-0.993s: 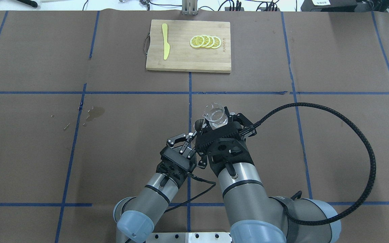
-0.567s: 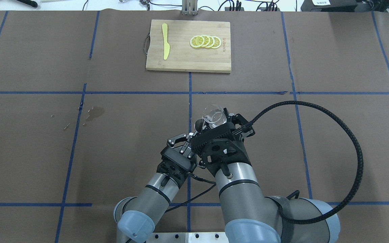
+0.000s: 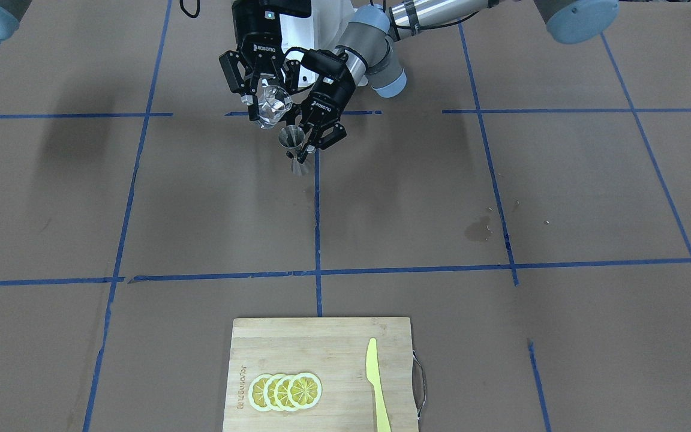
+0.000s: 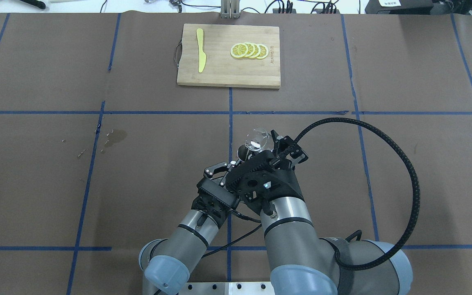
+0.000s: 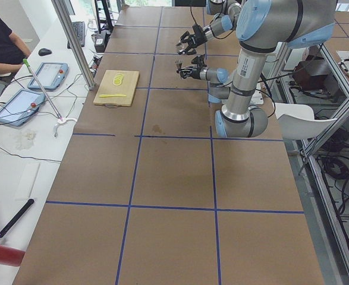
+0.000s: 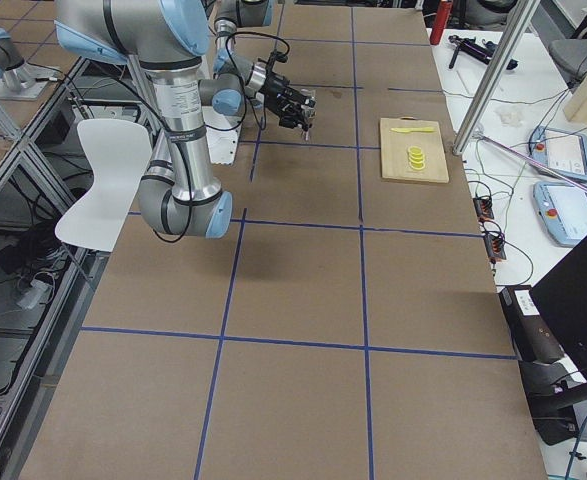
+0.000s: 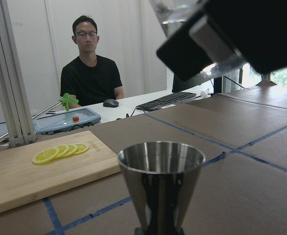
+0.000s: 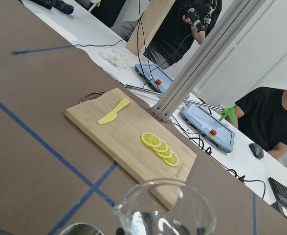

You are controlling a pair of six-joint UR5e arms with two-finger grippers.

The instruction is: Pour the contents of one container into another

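The steel jigger (image 3: 293,144) stands upright in the left gripper (image 3: 302,153), whose fingers are clamped on its narrow waist from the robot's side. Whether its foot touches the brown worktop (image 4: 404,164) I cannot tell.

The right gripper (image 3: 264,95) has its fingers pressed against the sides of the glass cup (image 3: 273,109). It holds the cup above the jigger, a little to the jigger's right by the robot's own sides. The cup is tipped partway toward the jigger, with its mouth still higher than its base. Its lip is still a little way above the jigger's rim, but I cannot make out whether anything runs out of the cup.

In the left wrist view the jigger's upper cone fills the lower middle, with the right gripper and the cup's base hanging over it at the upper right.

Well beyond the jigger, on the side away from the robot, a wooden cutting board (image 4: 228,69) lies flat. It carries an overlapping row of lemon slices (image 4: 249,51) and a yellow knife (image 4: 200,50), which lie apart from each other. A small dark stain (image 4: 115,137) marks the worktop well off to the jigger's left. A man (image 7: 90,68) in a black shirt sits past the board, behind the jigger.
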